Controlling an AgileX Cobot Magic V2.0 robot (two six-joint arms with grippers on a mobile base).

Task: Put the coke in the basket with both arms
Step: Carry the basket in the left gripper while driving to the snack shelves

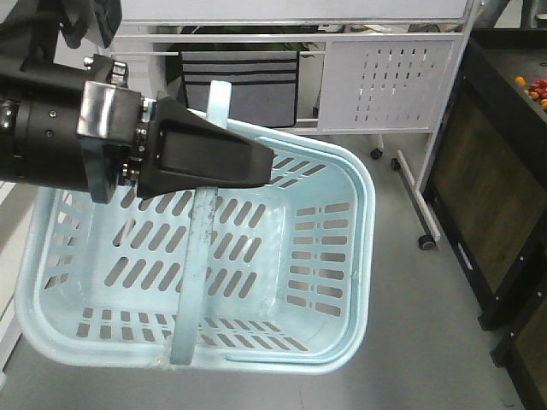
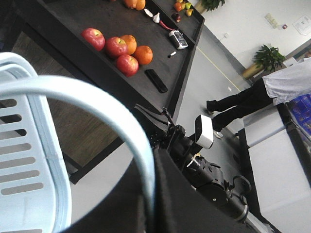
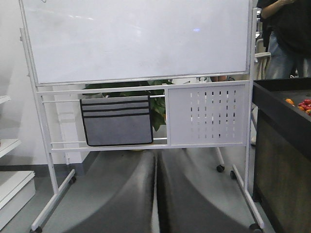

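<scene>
The light blue basket [image 1: 363, 256] hangs tilted above the grey floor and nothing shows inside it. My left gripper [image 1: 263, 162] comes in from the left and is shut on the basket's strap handle [image 1: 192, 282]. In the left wrist view the handle [image 2: 97, 97] curves down between the dark jaws, with the basket wall [image 2: 29, 160] at the left. My right gripper [image 3: 156, 162] is shut and empty, pointing straight ahead at a whiteboard stand. The right arm [image 2: 209, 170] also shows in the left wrist view. The coke is out of view.
A wheeled whiteboard stand [image 1: 389, 81] with a grey pocket organiser [image 3: 116, 121] stands behind the basket. A dark cabinet [image 1: 487, 188] is at the right. A dark table with apples and oranges [image 2: 116, 46] is near. A person [image 2: 272, 92] stands further off.
</scene>
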